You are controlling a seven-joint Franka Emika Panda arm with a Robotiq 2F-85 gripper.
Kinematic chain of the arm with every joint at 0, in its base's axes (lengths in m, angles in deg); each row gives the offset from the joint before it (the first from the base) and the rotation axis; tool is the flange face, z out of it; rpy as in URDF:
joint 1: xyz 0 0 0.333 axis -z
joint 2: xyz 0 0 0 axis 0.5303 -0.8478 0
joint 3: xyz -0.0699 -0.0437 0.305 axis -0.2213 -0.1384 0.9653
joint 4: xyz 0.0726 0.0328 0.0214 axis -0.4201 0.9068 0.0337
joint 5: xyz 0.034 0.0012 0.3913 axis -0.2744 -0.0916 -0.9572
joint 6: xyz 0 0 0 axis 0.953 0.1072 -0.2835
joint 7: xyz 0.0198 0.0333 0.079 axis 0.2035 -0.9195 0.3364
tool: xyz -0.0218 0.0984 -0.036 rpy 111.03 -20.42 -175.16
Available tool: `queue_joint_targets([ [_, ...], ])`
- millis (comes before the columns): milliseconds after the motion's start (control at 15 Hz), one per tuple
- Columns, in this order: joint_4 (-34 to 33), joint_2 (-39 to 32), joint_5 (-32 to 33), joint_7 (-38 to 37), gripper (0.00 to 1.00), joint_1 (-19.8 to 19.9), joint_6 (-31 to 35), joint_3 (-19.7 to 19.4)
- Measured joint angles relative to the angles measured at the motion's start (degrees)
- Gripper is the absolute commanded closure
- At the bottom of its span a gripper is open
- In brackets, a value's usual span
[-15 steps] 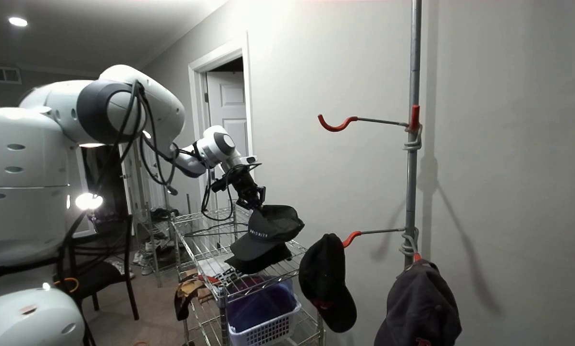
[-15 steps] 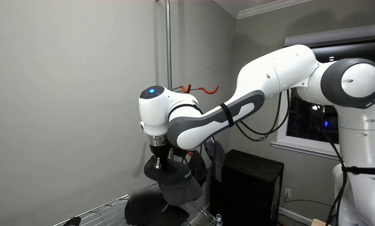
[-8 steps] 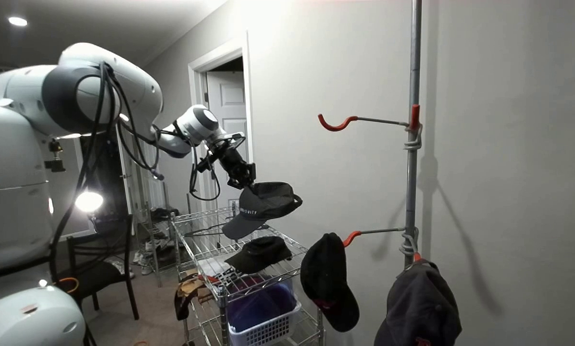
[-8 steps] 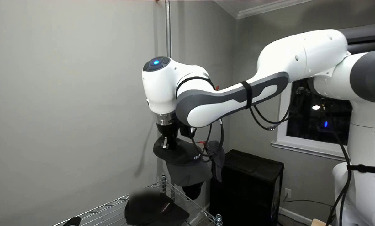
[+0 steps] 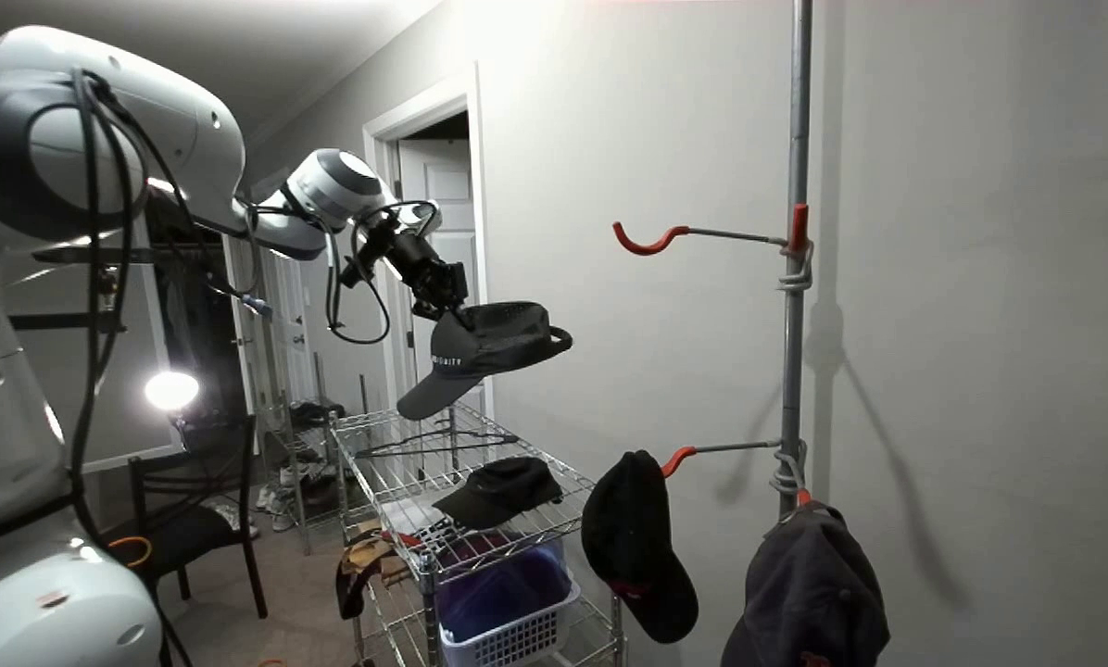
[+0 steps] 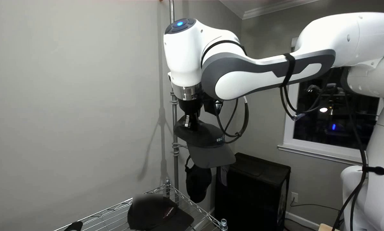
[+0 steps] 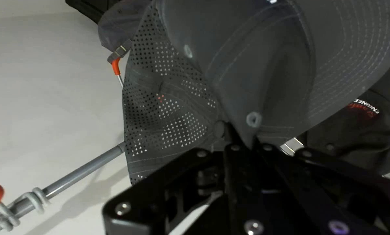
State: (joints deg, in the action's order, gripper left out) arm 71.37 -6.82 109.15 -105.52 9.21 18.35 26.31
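My gripper (image 5: 462,317) is shut on the crown of a dark grey cap (image 5: 503,335) with light lettering and a perforated back panel. The cap hangs in the air above the wire rack, its brim tilted down. The gripper (image 6: 192,123) and the cap (image 6: 211,155) also show in the other exterior picture. In the wrist view, folded fabric of the cap (image 7: 263,65) is pinched between the fingers (image 7: 242,138). A black cap (image 5: 506,489) lies on the rack below. It also shows in the wrist view (image 7: 351,130), with white and red lettering.
A metal pole (image 5: 793,361) carries red-tipped hooks, with a bare upper hook (image 5: 651,243). A black cap (image 5: 637,547) and a dark grey cap (image 5: 809,584) hang lower. The wire rack (image 5: 378,523) holds a hanger (image 5: 438,445) and a white basket (image 5: 517,635). A black box (image 6: 253,189) stands behind.
My gripper has lifted the dark grey cap up off the black cap on the rack. The arm has drawn up and back toward its base. The black cap stayed on the rack.
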Motion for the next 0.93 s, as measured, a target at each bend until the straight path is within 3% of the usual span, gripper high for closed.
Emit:
queue_joint_targets([
  [400, -0.1, 5.9, 0.0, 3.2, 0.97, 1.1, -4.2, 0.6],
  [933, 0.0, 11.9, 3.3, 13.1, 0.97, 5.2, -1.5, -1.7],
])
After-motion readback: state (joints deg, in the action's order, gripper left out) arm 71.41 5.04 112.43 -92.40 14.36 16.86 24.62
